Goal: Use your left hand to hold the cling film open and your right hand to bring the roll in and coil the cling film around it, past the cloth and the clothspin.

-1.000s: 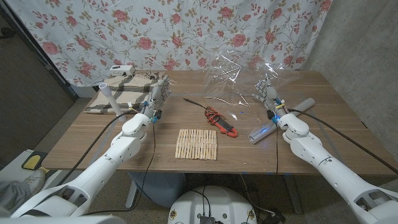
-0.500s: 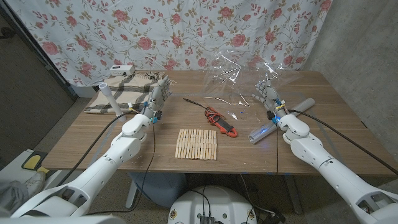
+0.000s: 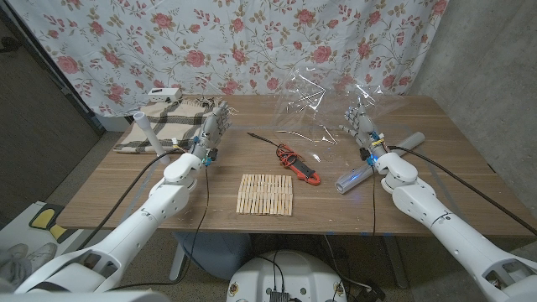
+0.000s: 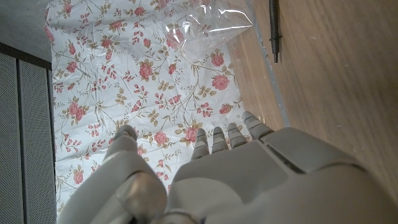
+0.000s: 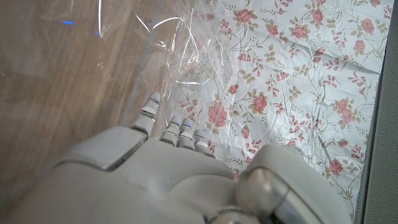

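Crumpled cling film [image 3: 323, 105] stands at the far middle of the wooden surface [image 3: 419, 201]; right hand [image 3: 359, 128] beside it, fingers [image 5: 180, 130] apart, apparently holding nothing; roll [image 3: 351, 178] lies just beside the right forearm; left hand [image 3: 215, 126], fingers spread and empty, by the cloth [image 3: 172, 117]; clothespins [image 3: 266, 195] near the front edge.

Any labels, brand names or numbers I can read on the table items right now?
None readable.
Red-and-black clamp meter: any markings too small.
Small white box at the table's far edge: no legible text.
Clear plastic roll: blue marks, unreadable.
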Motion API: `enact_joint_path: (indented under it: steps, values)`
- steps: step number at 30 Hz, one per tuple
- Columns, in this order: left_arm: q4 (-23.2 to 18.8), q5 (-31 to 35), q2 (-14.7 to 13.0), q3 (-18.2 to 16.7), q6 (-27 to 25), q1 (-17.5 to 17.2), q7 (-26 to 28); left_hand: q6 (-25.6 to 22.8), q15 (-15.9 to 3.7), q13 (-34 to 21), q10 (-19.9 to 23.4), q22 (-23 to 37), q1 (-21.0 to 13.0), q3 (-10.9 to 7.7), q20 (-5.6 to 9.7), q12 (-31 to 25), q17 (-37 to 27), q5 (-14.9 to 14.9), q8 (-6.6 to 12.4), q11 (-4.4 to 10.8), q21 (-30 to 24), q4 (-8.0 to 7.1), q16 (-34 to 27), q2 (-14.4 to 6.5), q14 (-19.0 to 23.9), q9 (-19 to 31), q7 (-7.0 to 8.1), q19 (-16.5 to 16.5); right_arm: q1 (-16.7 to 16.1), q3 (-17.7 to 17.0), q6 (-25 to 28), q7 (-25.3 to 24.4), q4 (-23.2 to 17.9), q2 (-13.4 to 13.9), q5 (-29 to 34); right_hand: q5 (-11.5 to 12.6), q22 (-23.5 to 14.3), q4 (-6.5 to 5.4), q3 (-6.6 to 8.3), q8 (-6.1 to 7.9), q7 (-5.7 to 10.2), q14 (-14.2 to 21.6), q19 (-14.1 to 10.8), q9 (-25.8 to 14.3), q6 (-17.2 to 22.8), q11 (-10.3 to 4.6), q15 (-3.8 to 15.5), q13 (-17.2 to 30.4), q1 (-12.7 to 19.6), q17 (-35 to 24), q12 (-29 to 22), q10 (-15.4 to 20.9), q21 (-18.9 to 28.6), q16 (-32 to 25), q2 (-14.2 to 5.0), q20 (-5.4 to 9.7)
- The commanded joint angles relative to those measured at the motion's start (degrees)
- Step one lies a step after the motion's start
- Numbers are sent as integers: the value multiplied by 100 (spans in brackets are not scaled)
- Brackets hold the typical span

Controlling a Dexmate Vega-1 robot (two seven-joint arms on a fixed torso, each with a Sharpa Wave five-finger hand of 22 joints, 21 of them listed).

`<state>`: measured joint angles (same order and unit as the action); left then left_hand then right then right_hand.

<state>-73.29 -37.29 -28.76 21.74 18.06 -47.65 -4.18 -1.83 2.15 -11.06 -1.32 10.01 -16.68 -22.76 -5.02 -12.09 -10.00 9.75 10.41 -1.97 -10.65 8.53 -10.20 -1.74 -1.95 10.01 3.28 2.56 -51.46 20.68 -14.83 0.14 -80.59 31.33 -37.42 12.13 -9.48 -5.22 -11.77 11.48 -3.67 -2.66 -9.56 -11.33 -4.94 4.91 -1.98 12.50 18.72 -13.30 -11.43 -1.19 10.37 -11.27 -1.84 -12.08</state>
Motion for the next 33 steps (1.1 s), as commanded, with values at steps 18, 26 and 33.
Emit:
enact_joint_path:
  steps: [18,26,33]
  values:
    - [165,91,86,131,146,65,-157,-42,-8,-32,80,5,-48,-10,8,-32,-15,19,38,-34,-43,-15,-38,27,-15,32,35,14,-222,-19,327,-92,-618,250,-55,41,-28,46,-15,-5,-2,-200,113,-6,-51,6,-7,-16,69,48,18,-88,-12,57,-38,-7]
    - [62,106,-76,46,188,12,-186,-69,-19,-32,118,5,-58,-11,17,-45,-14,21,45,-13,-45,-12,-39,23,-11,32,42,19,-373,11,405,-263,-834,307,38,42,-28,60,-7,-7,-3,-249,147,-5,-58,10,-5,-27,87,67,29,-136,-11,59,-51,81]
    - [-47,538,-157,135,294,-44,148,-76,-39,-32,137,4,-64,-12,29,-51,-13,22,46,-10,-46,-10,-40,23,-5,32,54,24,-232,39,418,-129,-733,367,101,42,-27,68,-4,-8,-8,-271,156,-4,-63,18,-2,-33,97,78,28,-146,-7,57,-54,88]
